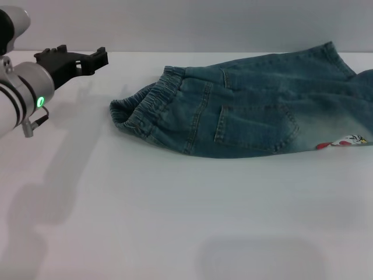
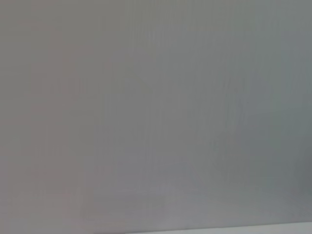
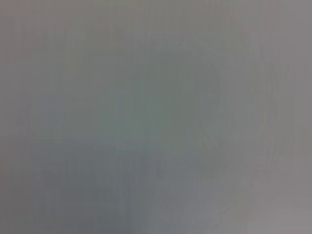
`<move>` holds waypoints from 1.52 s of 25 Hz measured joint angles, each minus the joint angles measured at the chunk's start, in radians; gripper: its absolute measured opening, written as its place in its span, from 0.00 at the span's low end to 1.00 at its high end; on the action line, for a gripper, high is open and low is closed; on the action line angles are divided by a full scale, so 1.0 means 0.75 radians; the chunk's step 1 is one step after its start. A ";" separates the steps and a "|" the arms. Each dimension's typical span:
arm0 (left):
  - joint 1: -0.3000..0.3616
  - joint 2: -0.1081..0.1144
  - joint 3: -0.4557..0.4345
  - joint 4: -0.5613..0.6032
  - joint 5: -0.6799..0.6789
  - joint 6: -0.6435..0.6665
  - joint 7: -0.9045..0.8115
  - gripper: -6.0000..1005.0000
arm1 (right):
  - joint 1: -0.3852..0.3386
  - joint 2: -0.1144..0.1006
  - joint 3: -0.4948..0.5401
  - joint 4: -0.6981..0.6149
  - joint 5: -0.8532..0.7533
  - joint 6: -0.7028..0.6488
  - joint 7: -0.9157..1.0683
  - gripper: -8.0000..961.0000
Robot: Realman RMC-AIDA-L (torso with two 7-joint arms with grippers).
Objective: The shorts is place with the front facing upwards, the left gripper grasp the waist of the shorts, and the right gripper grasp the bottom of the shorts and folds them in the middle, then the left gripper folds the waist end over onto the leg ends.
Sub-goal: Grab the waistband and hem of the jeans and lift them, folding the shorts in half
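Observation:
The blue denim shorts (image 1: 250,108) lie on the white table (image 1: 175,216), doubled lengthwise with a pocket face up. The elastic waist (image 1: 143,108) points left, and the leg ends (image 1: 355,81) run to the right edge of the head view. A red and white patch (image 1: 344,142) shows near the lower hem. My left gripper (image 1: 78,55) hovers at the far left, well left of the waist and touching nothing, its black fingers apart. The right gripper is out of view. Both wrist views show only flat grey.
A pale wall (image 1: 186,23) stands behind the table's far edge (image 1: 134,52). Bare white tabletop stretches in front of the shorts and between the left gripper and the waist.

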 joint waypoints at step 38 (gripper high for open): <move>0.053 -0.005 0.007 -0.324 -0.090 -0.642 0.130 0.85 | -0.304 0.010 -0.672 -0.262 0.327 -1.157 -0.002 0.81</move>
